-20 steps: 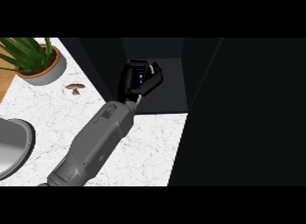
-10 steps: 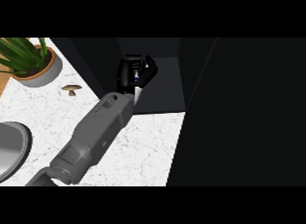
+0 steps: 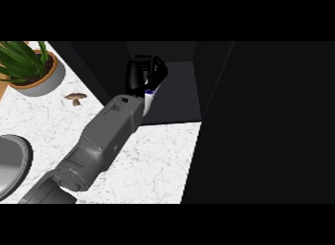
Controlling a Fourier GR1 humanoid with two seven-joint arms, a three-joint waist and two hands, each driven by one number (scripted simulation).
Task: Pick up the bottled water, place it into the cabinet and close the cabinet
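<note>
Deeper into the cabinet now, one hand holds one bottle.

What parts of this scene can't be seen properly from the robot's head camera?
- Bottled water: mostly hidden by the hand curled round it; only a pale sliver shows.
- Cabinet interior: too dark to make out any shelves.
- Cabinet door: a black slab, no handle visible.
- Potted plant: cut off by the left edge.
- Grey bowl: cut off at the left edge.
- Other hand: not in view.
</note>
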